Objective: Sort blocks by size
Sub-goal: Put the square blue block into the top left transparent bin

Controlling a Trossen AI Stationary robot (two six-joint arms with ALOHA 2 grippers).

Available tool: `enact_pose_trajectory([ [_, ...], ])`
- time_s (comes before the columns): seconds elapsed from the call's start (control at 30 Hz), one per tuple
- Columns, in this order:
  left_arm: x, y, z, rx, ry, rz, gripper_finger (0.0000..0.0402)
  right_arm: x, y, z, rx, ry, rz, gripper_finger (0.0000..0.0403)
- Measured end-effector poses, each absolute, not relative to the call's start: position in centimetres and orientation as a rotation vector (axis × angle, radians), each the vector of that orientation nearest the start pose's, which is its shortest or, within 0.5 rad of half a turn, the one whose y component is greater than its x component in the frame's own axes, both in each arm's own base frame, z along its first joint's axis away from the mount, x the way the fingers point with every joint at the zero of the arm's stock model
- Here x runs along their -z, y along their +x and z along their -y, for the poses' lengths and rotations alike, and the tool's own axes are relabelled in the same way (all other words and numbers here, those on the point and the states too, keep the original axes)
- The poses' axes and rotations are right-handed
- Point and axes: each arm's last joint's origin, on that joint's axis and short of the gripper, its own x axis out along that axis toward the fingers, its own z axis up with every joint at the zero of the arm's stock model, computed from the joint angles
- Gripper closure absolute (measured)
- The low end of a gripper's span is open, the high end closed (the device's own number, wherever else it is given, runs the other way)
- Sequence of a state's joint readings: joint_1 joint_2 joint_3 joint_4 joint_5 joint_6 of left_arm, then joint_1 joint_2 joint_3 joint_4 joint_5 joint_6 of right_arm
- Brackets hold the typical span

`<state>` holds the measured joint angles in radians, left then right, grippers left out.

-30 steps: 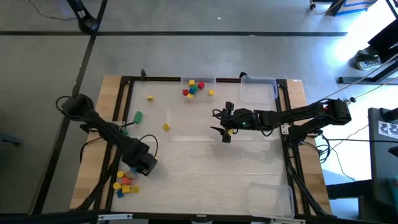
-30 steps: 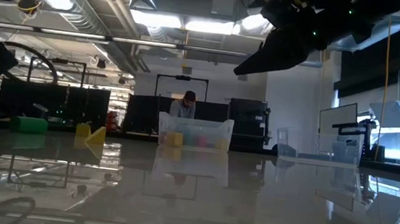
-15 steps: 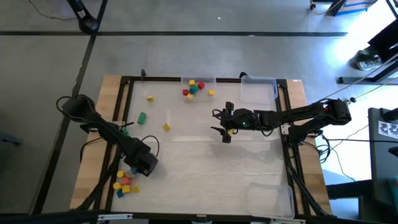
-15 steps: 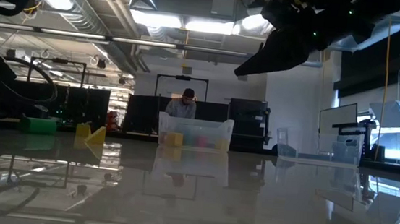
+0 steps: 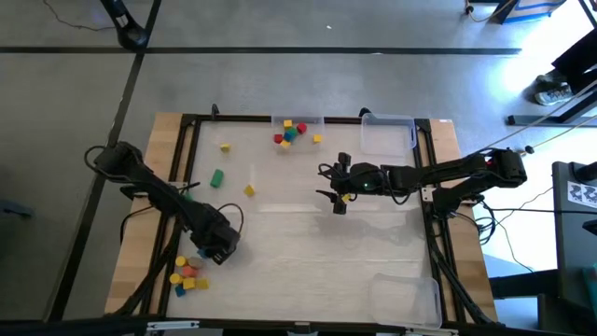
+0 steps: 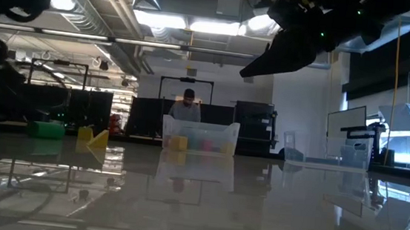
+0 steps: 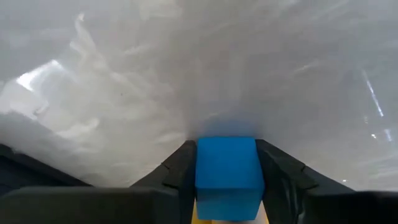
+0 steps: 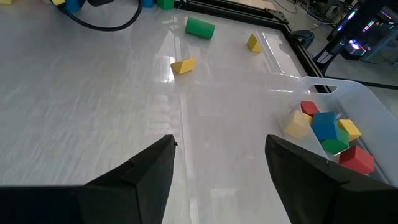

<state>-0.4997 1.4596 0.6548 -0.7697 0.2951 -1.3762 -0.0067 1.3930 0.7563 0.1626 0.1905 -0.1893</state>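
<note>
Left gripper (image 5: 220,245): low over the near-left part of the bench (image 5: 308,252), just beside a loose pile of blocks (image 5: 188,272) at the bench's left edge.
Left wrist view: a blue cube (image 7: 227,169) is clamped between the two dark fingers (image 7: 179,168), over bare white surface; the high view shows this cube at the fingertips.
Right gripper (image 5: 338,198): raised over the middle-right of the bench, fingers spread apart with nothing between them, as the right wrist view shows.
Right wrist view only: a clear tray (image 8: 348,102) holds red, blue, green and yellow blocks; a green cylinder (image 8: 199,27) and two yellow blocks (image 8: 183,65) lie loose beyond it.
High view: that tray (image 5: 297,129) sits at the far edge, an empty clear tray (image 5: 388,133) beside it to the right, another clear tray (image 5: 407,297) at the near-right corner.
Loose blocks: green one (image 5: 217,176) and yellow ones (image 5: 249,189) on the far-left part, well apart from each other.
Low view: right arm hangs high; a person (image 6: 186,106) stands behind the far tray.
Open room: the bench's centre and near middle are bare, between the two grippers.
Edges: a dark frame (image 5: 191,131) runs round the white surface.
</note>
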Motion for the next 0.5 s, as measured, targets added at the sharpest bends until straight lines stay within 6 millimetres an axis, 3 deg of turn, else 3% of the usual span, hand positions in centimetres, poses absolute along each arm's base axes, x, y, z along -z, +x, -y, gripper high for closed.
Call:
enact_pose_trajectory([
  [0.23,-15.3,19.2,8.8,-0.467,-0.768,-1.597,0.0283,-22.3,29.2,0.8,0.148,-0.254,-0.481,0.0152],
  [0.5,-19.2,21.0,4.7,-0.382,-0.597,-1.288,0.0284,-22.5,29.2,1.0,0.24,-0.27,-0.466,0.0152],
])
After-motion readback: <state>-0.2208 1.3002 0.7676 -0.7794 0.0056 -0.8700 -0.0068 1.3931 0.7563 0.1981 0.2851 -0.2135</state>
